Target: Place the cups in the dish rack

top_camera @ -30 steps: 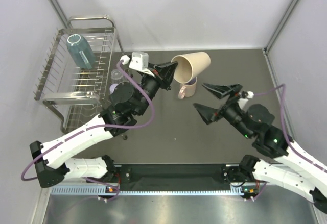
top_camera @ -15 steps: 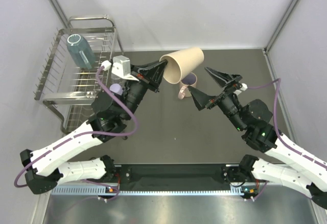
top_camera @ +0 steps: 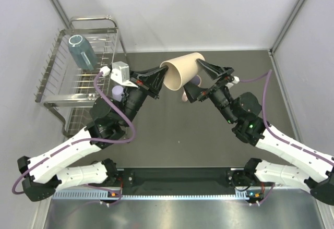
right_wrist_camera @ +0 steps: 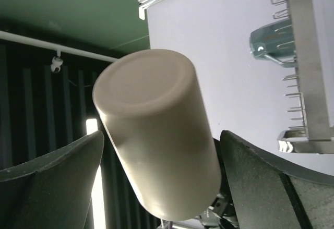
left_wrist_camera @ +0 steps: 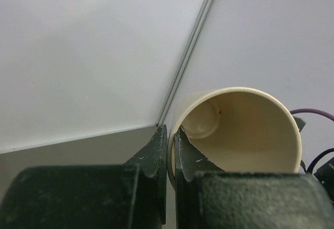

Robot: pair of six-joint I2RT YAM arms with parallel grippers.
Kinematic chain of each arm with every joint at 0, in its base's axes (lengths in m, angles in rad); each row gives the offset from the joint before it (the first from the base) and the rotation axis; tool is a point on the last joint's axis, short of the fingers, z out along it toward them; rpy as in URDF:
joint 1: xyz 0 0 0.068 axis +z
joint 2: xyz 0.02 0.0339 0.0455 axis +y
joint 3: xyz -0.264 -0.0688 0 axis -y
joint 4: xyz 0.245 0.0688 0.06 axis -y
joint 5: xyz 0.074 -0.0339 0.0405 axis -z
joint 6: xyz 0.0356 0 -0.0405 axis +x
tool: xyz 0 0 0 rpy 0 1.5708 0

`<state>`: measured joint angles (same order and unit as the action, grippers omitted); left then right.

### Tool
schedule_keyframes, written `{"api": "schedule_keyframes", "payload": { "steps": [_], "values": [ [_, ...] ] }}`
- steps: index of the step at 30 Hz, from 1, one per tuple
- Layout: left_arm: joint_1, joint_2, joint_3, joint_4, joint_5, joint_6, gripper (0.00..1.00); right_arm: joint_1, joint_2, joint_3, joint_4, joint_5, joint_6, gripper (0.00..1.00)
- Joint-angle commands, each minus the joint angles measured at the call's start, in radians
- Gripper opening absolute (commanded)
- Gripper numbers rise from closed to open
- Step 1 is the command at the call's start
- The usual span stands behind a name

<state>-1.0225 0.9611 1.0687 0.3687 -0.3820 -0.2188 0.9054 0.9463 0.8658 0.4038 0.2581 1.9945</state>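
Beige tumbler (top_camera: 180, 73) rim in left tool (left_wrist_camera: 170, 137)

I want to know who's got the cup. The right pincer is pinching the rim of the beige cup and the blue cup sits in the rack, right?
Not quite. The left pincer pinches the rim of the beige cup, as the left wrist view shows; the right pincer is open around it. The blue cup does sit in the rack.
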Motion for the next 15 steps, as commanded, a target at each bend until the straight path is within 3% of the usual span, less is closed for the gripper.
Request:
{"api": "schedule_keyframes", "payload": {
  "steps": [1, 9, 15],
  "values": [
    [-0.004, -0.047, -0.006, 0.009, 0.009, -0.016, 0.00, -0.014, 0.016, 0.073, 0.110, -0.036, 0.043, 0.91],
    [-0.004, -0.059, -0.016, -0.013, 0.025, -0.030, 0.00, -0.017, 0.069, 0.105, 0.095, -0.108, -0.013, 0.77],
    [-0.004, -0.073, -0.016, -0.043, 0.026, -0.022, 0.00, -0.029, 0.112, 0.134, 0.102, -0.143, -0.040, 0.73]
  ]
}}
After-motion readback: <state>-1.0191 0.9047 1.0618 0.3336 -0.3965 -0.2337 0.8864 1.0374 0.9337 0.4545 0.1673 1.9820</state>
